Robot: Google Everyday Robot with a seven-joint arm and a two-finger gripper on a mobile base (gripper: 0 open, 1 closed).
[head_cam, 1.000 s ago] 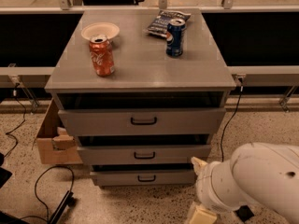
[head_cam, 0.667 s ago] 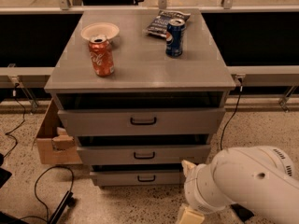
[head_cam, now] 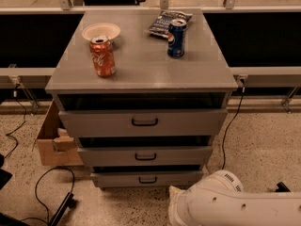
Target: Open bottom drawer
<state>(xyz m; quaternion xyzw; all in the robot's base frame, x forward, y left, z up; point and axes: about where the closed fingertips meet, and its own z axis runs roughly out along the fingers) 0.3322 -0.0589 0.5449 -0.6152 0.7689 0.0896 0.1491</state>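
Observation:
The grey cabinet (head_cam: 141, 74) has three drawers. The bottom drawer (head_cam: 117, 179) is the lowest grey front, with a small black bar handle (head_cam: 147, 179). Its front sits close in under the middle drawer (head_cam: 108, 156), with a dark gap above it. My white arm (head_cam: 235, 206) fills the lower right corner. The gripper (head_cam: 175, 194) shows only as a cream tip at the arm's left end, on the floor side, below and to the right of the bottom drawer's handle and apart from it.
On the cabinet top stand a red soda can (head_cam: 102, 56), a blue soda can (head_cam: 176, 38), a white bowl (head_cam: 100, 31) and a chip bag (head_cam: 168, 21). A cardboard box (head_cam: 51, 142) sits left of the cabinet. Black cables (head_cam: 44, 182) lie on the floor.
My arm has swung left and lower in the view, so less of the gripper shows. The drawers and the things on top have not moved.

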